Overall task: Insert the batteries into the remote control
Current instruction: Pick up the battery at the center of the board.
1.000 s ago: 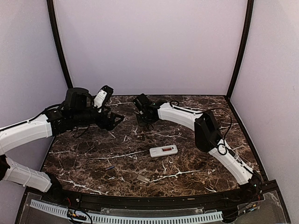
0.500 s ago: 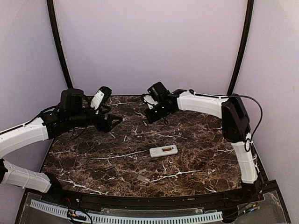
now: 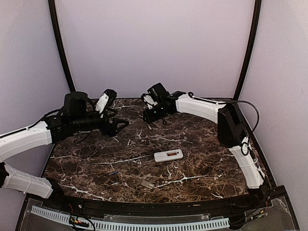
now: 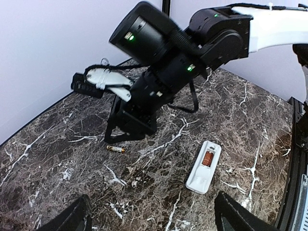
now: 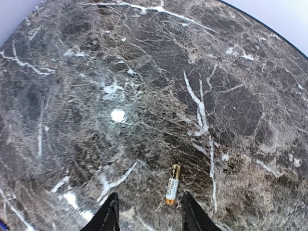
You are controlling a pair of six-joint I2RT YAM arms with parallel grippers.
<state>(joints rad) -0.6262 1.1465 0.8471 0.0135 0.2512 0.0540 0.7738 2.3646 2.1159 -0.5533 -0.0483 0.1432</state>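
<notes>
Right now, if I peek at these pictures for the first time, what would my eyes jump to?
Probably the right gripper hanging open over a tiny battery at the far side of the dark marble table, with the left gripper aimed at it from the left. Then the white remote control lying mid-table, something orange showing in its open bay.

A dark marble table (image 5: 144, 72) veined with white is seen across nearly the whole frame, with a strip of pale wall (image 5: 284, 17) caught at the upper right corner. One battery (image 5: 173, 191) is laid flat on the stone, its orange end toward the camera. Of the right gripper (image 5: 150, 216) only two dark fingertips (image 5: 110, 217) are shown, spread apart with nothing between them. The battery lies just beyond them, seemingly untouched.
</notes>
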